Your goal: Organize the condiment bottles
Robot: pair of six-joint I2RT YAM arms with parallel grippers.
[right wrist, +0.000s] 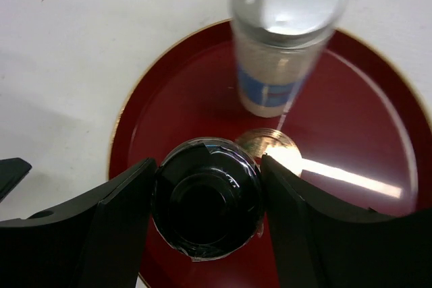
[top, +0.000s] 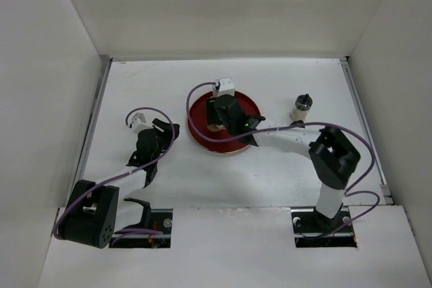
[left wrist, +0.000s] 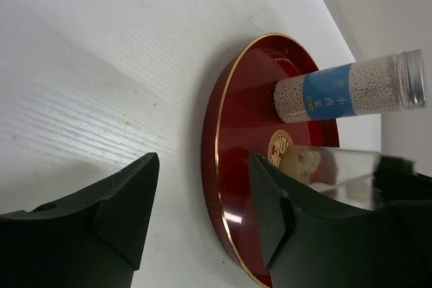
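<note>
A tall white bottle with a blue band (left wrist: 331, 92) stands on the red tray (left wrist: 229, 133); it also shows in the right wrist view (right wrist: 270, 79). My right gripper (right wrist: 208, 166) is over the tray (right wrist: 169, 99), shut on the dark cap of a short clear shaker (right wrist: 206, 214), which is held just above the tray near its gold emblem. That shaker also shows in the left wrist view (left wrist: 324, 170). Another dark-capped shaker (top: 302, 106) stands on the table right of the tray (top: 202, 141). My left gripper (left wrist: 202, 166) is open and empty, just left of the tray. In the top view my right gripper (top: 219, 123) hides the tall bottle.
White walls enclose the table on three sides. A small dark object (top: 297, 124) peeks out beside the right forearm; I cannot tell what it is. The left gripper (top: 169, 129) sits close to the tray's left rim.
</note>
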